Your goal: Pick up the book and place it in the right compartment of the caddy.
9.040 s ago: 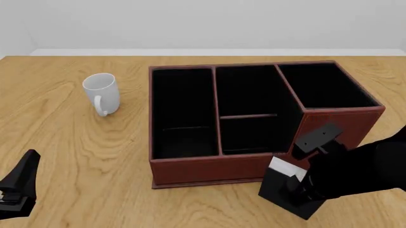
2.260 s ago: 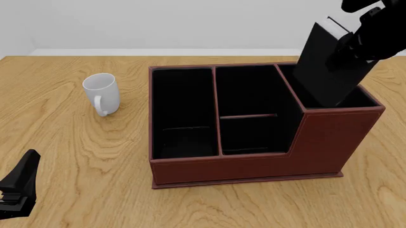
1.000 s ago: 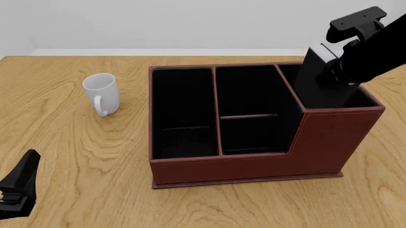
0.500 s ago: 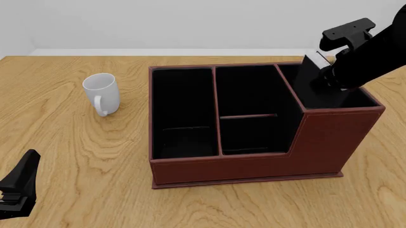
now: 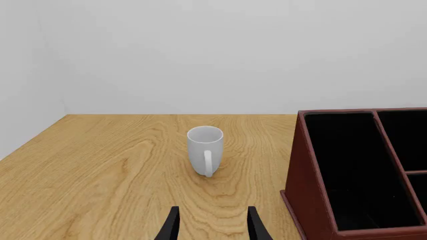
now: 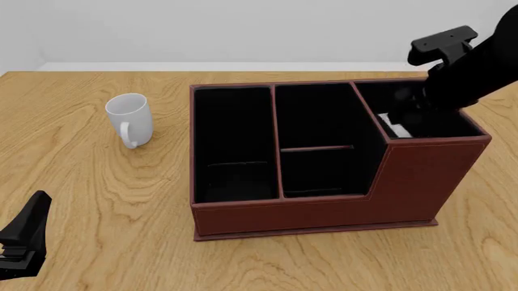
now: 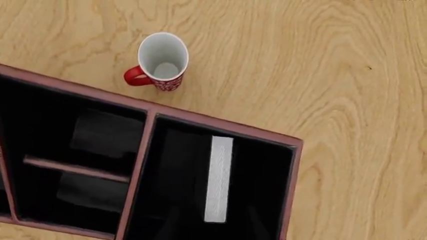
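The black book lies down inside the right compartment of the reddish-brown caddy; only its white page edge shows. In the right wrist view the book rests in that compartment, below the fingers. My right gripper hovers over the compartment, open and holding nothing; its dark fingers are faint against the black lining. My left gripper is open and empty at the near left of the table, and it also shows in the left wrist view.
A white mug stands left of the caddy, also in the left wrist view. A red mug stands on the table just outside the caddy wall. The caddy's left wall is to the side of my left gripper.
The book has gone from tilted and held at the compartment's rim to down inside it. My right gripper has let go of it and stays above. The left arm has not moved.
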You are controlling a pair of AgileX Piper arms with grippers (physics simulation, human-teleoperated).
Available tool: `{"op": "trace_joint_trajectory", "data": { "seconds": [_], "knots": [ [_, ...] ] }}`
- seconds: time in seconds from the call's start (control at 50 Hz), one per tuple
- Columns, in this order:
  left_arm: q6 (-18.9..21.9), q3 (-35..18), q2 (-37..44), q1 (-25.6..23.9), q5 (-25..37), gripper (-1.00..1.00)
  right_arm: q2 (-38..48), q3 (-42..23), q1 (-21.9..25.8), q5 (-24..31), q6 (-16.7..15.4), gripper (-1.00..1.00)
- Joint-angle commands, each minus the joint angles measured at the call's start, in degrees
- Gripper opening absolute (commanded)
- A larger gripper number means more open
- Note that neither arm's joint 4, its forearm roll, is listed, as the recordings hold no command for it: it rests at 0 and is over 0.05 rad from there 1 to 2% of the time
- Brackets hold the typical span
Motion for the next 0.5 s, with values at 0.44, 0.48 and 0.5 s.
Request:
{"op": "trace_joint_trajectory", "data": {
  "seconds": [0.44, 0.48, 0.5],
  "knots": [
    [0.00, 0.00, 0.00, 0.00, 0.00, 1.00, -8.46, -4.20, -0.95, 4.57, -0.82, 1.00],
    [0.00, 0.00, 0.00, 0.00, 0.00, 1.00, -9.67, -3.47, -0.91, 4.12, -1.30, 1.00],
    [0.00, 0.00, 0.00, 0.00, 0.00, 1.00, -10.16, -3.58, -1.01, 3.79, -1.19, 1.00]
  ]
}}
